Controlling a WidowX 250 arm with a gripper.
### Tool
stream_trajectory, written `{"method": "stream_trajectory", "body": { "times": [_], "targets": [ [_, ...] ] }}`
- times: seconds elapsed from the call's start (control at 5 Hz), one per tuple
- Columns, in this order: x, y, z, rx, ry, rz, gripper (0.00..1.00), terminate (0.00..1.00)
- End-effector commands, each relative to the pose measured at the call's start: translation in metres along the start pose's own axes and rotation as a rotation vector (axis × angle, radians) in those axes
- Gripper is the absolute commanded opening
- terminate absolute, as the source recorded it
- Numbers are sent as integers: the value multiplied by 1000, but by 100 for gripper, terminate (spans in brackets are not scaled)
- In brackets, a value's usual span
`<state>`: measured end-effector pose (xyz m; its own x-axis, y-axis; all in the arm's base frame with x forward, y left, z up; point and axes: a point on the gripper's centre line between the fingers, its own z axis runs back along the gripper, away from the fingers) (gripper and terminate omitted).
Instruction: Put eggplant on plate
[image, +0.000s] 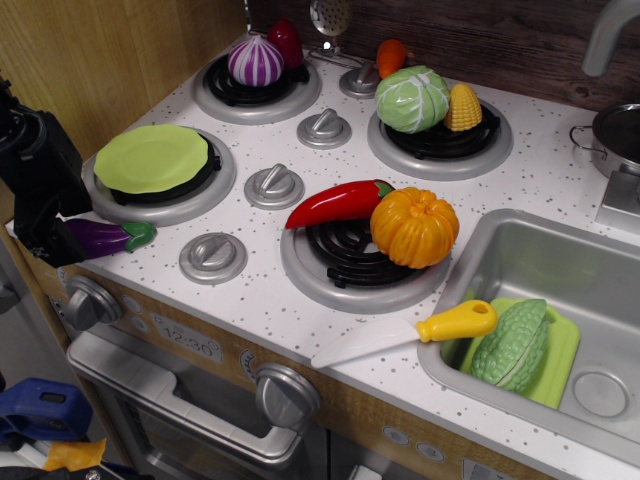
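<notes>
The purple eggplant (105, 237) with its green stem cap lies on the white counter at the front left, stem end pointing right. The lime-green plate (150, 158) rests on the front left burner, just behind and to the right of the eggplant. My black gripper (50, 240) is down over the eggplant's left end and hides it. Its fingers are hidden by its own body, so I cannot tell whether they are closed on the eggplant. The eggplant still rests on the counter.
A purple striped onion (256, 60) sits on the back left burner. A red pepper (336, 203) and an orange pumpkin (414, 227) sit on the front right burner. Stove knobs (212, 256) stand between the burners. A wooden wall (120, 60) runs along the left.
</notes>
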<state>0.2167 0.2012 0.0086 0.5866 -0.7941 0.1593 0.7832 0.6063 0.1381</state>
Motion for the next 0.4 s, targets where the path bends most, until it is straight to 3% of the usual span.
{"method": "stream_trajectory", "body": {
  "times": [0.0, 0.2],
  "targets": [
    [-8, 9, 3, 39, -1, 16, 100, 0],
    [-8, 8, -3, 32, -17, 23, 100, 0]
  ]
}}
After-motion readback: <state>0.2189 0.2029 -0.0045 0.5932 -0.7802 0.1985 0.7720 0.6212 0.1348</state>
